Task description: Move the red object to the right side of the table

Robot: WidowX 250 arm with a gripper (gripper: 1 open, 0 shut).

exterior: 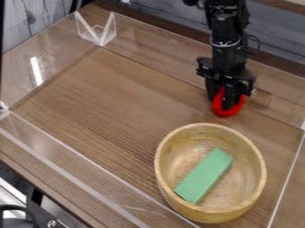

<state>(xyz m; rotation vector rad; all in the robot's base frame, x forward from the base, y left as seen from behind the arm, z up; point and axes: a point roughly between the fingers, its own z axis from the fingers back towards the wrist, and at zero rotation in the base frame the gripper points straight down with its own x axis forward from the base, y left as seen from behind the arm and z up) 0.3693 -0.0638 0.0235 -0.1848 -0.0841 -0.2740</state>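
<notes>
One glossy red egg-shaped toy (227,105): one o'clock on the brown wood-grain tabletop (102,107), beyond the round light wooden bowl (177,193)
Black robot gripper (223,90): clenched on the toy

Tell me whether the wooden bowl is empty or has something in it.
Not empty: a green block lies inside the round wooden bowl, within its rim.

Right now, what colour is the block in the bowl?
The block is green; it shows best in the camera view, inside the bowl.
</notes>
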